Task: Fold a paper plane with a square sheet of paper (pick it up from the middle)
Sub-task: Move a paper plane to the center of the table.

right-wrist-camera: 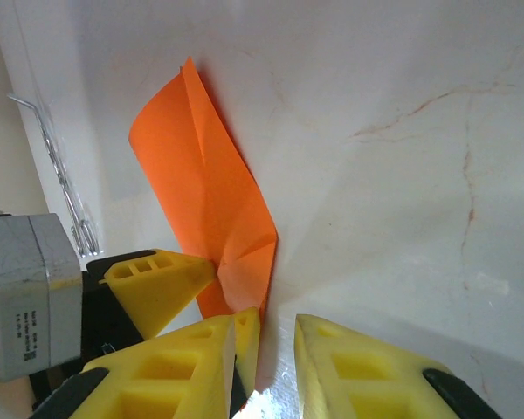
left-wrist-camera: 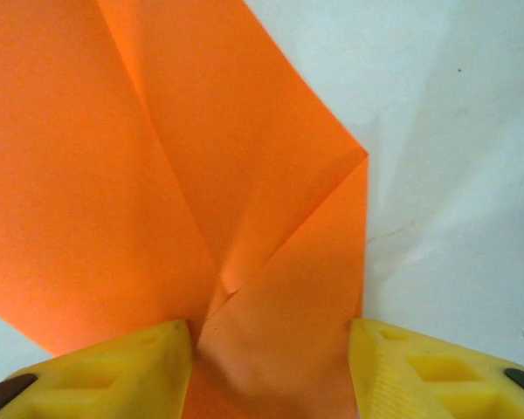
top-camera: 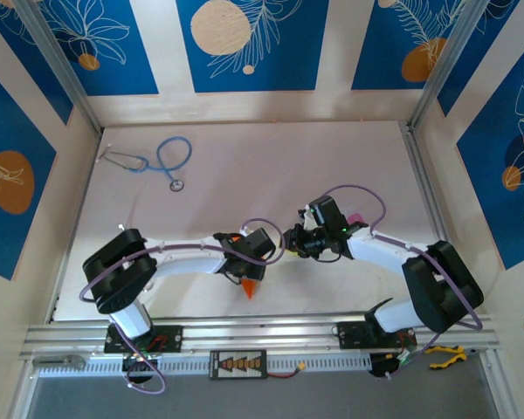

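- Paper (top-camera: 249, 288) lies on the white table (top-camera: 332, 166), toward 6 o'clock of its middle. It sits under the left gripper, and an orange tip pokes out toward the near rail.
- Left arm (top-camera: 183, 257) reaches from its base at 7 o'clock in toward the table's middle. Right arm (top-camera: 384, 249) reaches from 5 o'clock toward it, so the two wrists sit just beside each other.
- In the left wrist view the paper is partly folded. A long crease runs down from 12 o'clock to a small pucker near the bottom, and a flap ends in a corner at 3 o'clock.
- Left gripper (left-wrist-camera: 271, 362) stands spread. Its yellow fingers (left-wrist-camera: 113, 375) flank the paper's lower end at 7 and 5 o'clock, and neither presses the pucker.
- Right gripper (right-wrist-camera: 277, 367) has its jaws a narrow gap apart with bare table showing between them. The paper's lower corner sits just past its tip toward 11 o'clock, and a finger of the left gripper touches the sheet from 9 o'clock.
- Blue stethoscope (top-camera: 170, 159) lies at 10 o'clock, well apart from the paper.
- A small pink thing (top-camera: 356, 216) peeps out beside the right arm at 3 o'clock.
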Robot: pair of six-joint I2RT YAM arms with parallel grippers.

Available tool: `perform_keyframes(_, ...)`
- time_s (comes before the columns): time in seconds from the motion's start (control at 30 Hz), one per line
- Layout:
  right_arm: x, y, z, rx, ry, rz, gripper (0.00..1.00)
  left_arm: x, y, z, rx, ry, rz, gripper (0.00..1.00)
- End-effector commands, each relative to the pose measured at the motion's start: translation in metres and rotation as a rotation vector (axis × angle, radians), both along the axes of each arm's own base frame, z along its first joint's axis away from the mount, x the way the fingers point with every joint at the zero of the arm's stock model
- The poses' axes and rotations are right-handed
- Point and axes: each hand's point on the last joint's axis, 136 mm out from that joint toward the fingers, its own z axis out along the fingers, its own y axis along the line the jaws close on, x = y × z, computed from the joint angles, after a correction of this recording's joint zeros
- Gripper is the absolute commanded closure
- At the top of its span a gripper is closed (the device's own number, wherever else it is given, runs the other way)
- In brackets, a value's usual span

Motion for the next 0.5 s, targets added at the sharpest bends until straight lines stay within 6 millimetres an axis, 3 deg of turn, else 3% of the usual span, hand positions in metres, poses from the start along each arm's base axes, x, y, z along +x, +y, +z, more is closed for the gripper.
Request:
perform_keyframes(0.0, -0.007, -0.005, -0.001, -0.004, 0.017, -0.005, 0.74, 0.001, 0.012, 0.019, 0.018, -0.048, -0.013, 0.48)
perform_keyframes(0.2, -0.005, -0.002, 0.004, 0.013, 0.006, -0.001, 0.74, 0.014, 0.012, 0.061, -0.070, -0.158, 0.033, 0.44)
perform_keyframes(0.47, -0.006, 0.007, 0.015, 0.052, -0.021, 0.040, 0.74, 0.013, 0.042, 0.070, -0.071, -0.198, 0.133, 0.41)
